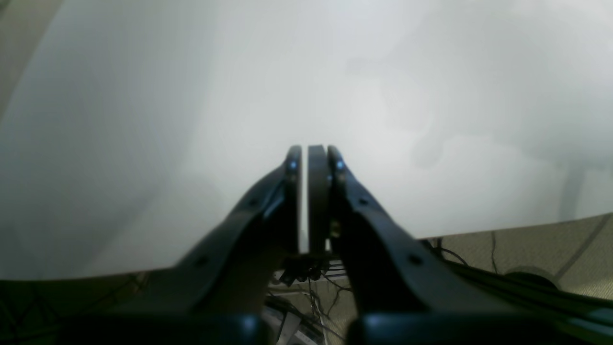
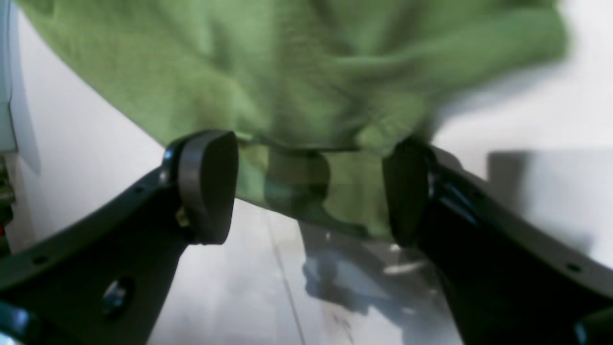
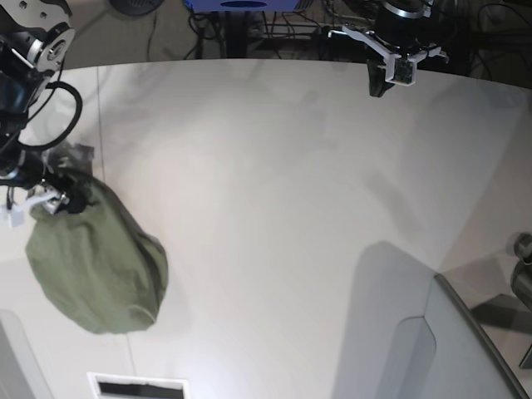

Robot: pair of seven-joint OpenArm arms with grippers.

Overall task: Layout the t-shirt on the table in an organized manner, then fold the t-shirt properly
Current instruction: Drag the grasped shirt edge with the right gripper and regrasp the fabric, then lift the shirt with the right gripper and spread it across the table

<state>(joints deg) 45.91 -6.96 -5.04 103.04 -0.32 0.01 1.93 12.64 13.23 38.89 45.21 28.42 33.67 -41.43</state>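
Olive-green cotton t-shirt (image 3: 96, 262) bunched in a rounded heap near the left edge of the smooth white table (image 3: 291, 183); right gripper (image 2: 306, 189) spread wide around its hem, gripping nothing; left gripper (image 1: 313, 158) closed empty above bare tabletop.

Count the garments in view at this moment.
1. The t-shirt lies bunched near the table's left edge in the base view, beside the right gripper. Nothing suggests another hidden.
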